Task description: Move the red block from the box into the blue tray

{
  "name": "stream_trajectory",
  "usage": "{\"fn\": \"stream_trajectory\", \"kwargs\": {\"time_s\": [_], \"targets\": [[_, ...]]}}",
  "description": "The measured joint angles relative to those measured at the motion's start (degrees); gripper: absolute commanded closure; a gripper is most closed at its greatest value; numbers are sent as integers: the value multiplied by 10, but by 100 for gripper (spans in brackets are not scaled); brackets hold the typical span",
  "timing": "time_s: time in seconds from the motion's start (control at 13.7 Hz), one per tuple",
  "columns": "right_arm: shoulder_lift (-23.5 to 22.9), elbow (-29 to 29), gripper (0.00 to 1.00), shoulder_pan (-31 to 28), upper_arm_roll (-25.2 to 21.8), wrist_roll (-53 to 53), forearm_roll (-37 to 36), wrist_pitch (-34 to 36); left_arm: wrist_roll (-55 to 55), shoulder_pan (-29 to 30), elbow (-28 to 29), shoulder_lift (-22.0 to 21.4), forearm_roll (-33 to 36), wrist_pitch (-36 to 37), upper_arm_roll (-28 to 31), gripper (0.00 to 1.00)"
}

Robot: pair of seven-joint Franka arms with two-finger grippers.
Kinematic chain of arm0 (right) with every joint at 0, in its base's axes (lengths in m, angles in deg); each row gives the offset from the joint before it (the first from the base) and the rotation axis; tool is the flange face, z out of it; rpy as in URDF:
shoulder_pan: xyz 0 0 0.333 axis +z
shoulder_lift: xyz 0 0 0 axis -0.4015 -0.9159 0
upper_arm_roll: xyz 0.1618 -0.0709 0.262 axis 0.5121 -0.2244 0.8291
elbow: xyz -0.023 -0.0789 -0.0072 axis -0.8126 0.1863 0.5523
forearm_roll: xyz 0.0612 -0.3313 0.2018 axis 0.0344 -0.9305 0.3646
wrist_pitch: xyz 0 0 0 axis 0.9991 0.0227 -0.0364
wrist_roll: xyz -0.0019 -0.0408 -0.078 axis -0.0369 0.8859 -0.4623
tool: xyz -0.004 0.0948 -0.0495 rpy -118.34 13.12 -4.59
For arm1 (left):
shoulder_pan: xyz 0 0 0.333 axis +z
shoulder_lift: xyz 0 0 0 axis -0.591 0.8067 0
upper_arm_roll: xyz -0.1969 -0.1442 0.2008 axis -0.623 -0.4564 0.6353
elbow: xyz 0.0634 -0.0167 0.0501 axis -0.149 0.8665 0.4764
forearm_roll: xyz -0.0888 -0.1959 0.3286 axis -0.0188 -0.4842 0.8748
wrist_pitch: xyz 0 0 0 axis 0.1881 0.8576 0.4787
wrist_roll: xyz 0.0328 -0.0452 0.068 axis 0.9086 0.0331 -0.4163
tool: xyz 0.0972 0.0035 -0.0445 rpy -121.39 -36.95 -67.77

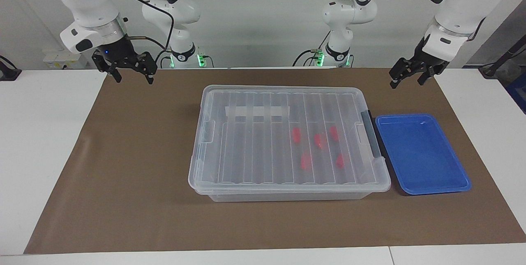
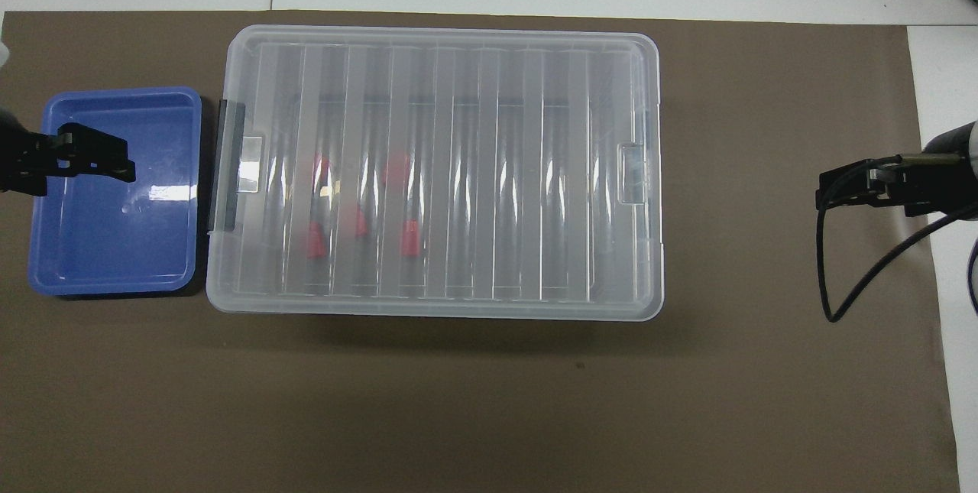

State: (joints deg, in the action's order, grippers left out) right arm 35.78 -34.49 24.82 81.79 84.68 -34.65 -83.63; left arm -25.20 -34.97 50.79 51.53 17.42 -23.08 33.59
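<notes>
The box (image 1: 287, 104) stands on the middle of the brown mat with its ribbed clear lid shut; it also shows in the overhead view (image 2: 435, 38). Several red blocks (image 1: 319, 139) (image 2: 315, 237) lie inside it, seen through the lid, toward the left arm's end. The blue tray (image 1: 423, 154) (image 2: 114, 248) lies empty beside the box's dark grey latch handle (image 1: 372, 133). My left gripper (image 1: 407, 82) (image 2: 99, 160) is open and empty, raised over the tray's outer edge. My right gripper (image 1: 133, 79) (image 2: 829, 191) is open and empty, raised over the mat at the right arm's end.
A whitish strip (image 1: 257, 111) of reflected light shows on the lid. The brown mat (image 1: 123, 174) covers most of the white table. A black cable (image 2: 833, 287) hangs from the right wrist.
</notes>
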Motion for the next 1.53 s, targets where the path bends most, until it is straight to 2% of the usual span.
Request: {"fn": "stream_trajectory", "kwargs": {"time_s": [0.37, 0.66, 1.17, 1.53], "targets": [[0, -1, 0, 0, 0, 0, 0, -7, 0, 0, 2, -8, 1, 1, 0, 0], [0, -14, 1, 11, 2, 2, 0, -43, -2, 2, 4, -8, 2, 1, 2, 0], [-7, -64, 1, 76, 4, 105, 1, -150, -7, 37, 12, -11, -14, 1, 2, 0], [-40, -98, 1, 109, 4, 137, 1, -223, -13, 42, 16, -15, -17, 1, 2, 0]]}}
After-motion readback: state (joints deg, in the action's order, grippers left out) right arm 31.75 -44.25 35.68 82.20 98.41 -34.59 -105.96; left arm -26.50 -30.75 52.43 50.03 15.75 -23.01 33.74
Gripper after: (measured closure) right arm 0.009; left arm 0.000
